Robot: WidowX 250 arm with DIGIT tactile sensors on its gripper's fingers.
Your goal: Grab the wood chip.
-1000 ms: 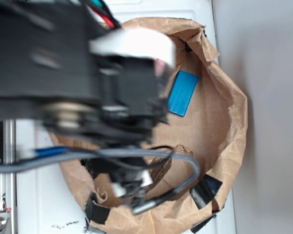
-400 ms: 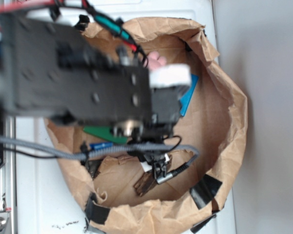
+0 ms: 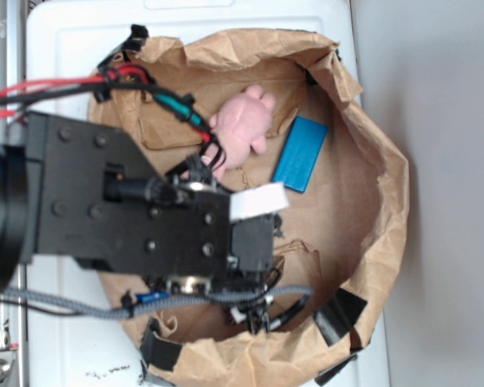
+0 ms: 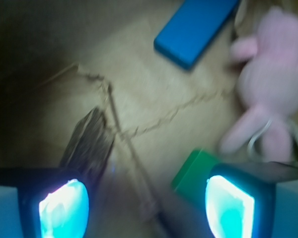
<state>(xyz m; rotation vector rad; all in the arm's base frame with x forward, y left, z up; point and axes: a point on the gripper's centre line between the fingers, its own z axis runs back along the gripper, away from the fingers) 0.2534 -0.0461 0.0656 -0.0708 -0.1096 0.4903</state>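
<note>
Wood chip (image 4: 89, 144) is what I have closest on the wrist camera: dark, streaky, lying on the brown paper just beyond my left fingertip (image 4: 63, 208), with its near end almost at the glowing pad. My gripper (image 4: 146, 206) has its jaws spread wide, with bare paper floor between them and nothing in its grasp. The chip sits off toward the left pad, not centred in the gap.

Taking the chip as my marker, the green block (image 4: 193, 171) lies to its right, tucked against and partly behind my right fingertip (image 4: 231, 206). Farther beyond the chip and to the right is the blue block (image 4: 193, 29), flat on the paper, well apart from the chip. The pink plush toy (image 4: 268, 84) sits right of the blue block, farther right than the green block.

On the exterior camera my arm (image 3: 137, 218) covers only the left and lower-middle part of the paper bag (image 3: 379, 145), whose rolled rim rings everything. From there I cannot see the chip; the arm hides it. The toy and blue block show near the bag's far side.
</note>
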